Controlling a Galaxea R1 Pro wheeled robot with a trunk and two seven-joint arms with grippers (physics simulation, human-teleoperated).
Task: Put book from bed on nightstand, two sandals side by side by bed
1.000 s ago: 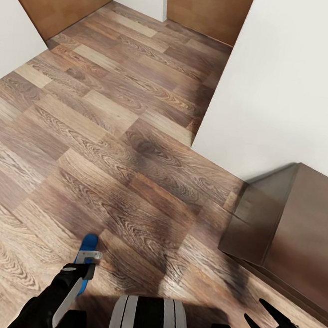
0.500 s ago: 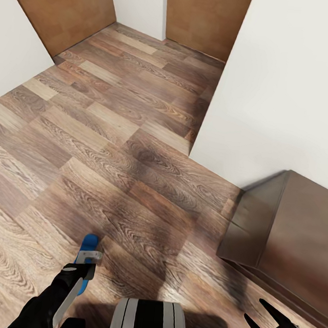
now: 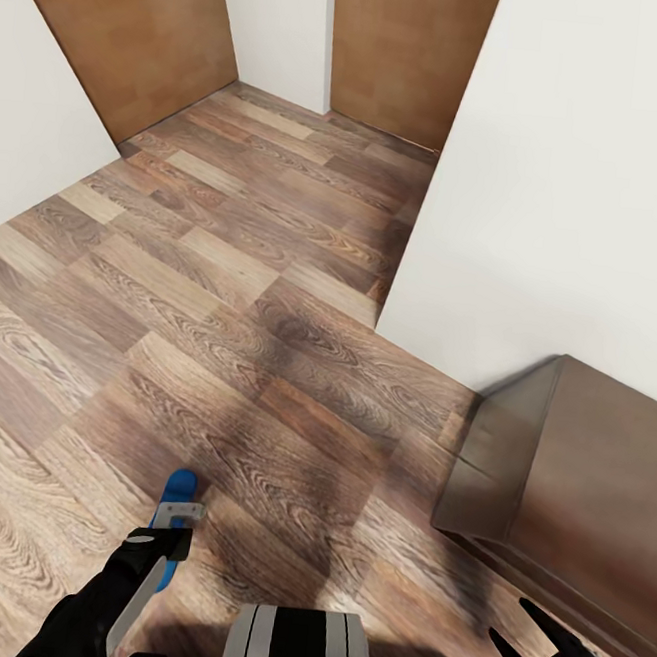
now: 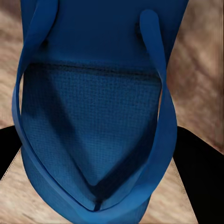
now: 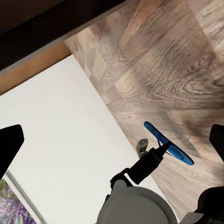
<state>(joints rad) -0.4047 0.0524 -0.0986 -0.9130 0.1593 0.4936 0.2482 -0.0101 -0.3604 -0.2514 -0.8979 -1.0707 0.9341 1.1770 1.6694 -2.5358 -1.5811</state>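
Head view, lower left of the frame: the left pincer [image 3: 177, 523] is clamped on a blue sandal [image 3: 175, 500], whose toe end sticks out past the fingertips above the wood-plank floor [image 3: 222, 288]. Left wrist view has the sandal [image 4: 93, 116] close up, sole and straps spread between the two dark fingers [image 4: 200, 172] at either side. Right wrist view catches the same sandal [image 5: 169, 150] from across the robot, held edge-on at the end of the left arm. At the lower right corner of the head view, the right pincer [image 3: 529, 649] hangs with its black fingers apart, holding nothing. Just beyond it, at the right edge, stands a dark-brown wooden cabinet [image 3: 576, 473] against a white wall [image 3: 575, 171]. Across the top of the frame, brown wooden doors [image 3: 411, 45] close off the floor.
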